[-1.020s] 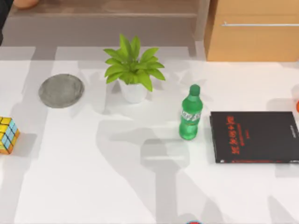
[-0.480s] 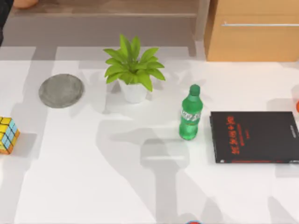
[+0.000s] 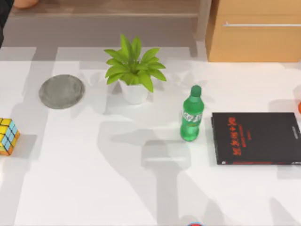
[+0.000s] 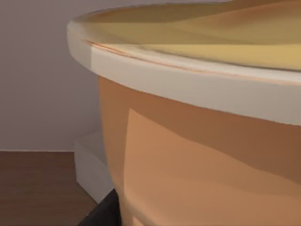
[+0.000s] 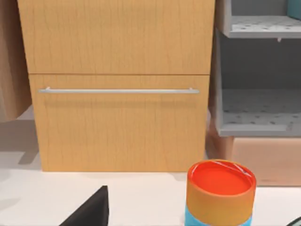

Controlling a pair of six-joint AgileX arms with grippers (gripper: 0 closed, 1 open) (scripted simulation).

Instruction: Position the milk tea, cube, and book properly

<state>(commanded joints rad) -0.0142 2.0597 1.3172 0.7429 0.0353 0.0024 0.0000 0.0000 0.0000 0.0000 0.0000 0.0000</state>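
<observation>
While the cube (image 3: 8,136) sits cut off at the table's (image 3: 94,188) left edge, neither arm's jaws can be told open or closed.

Close to the left wrist camera, the milk tea (image 4: 211,155) is a smooth tapered orange-brown wall under a cream rim, its base hidden. The thin black book (image 3: 256,138) runs off the right edge beside the glossy green bottle (image 3: 191,114); a round grey mat (image 3: 61,91) lies near the far-left corner.

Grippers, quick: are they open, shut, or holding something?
Left gripper: cannot be told; its wrist camera is close against the milk tea.
Right gripper: cannot be told.
</observation>
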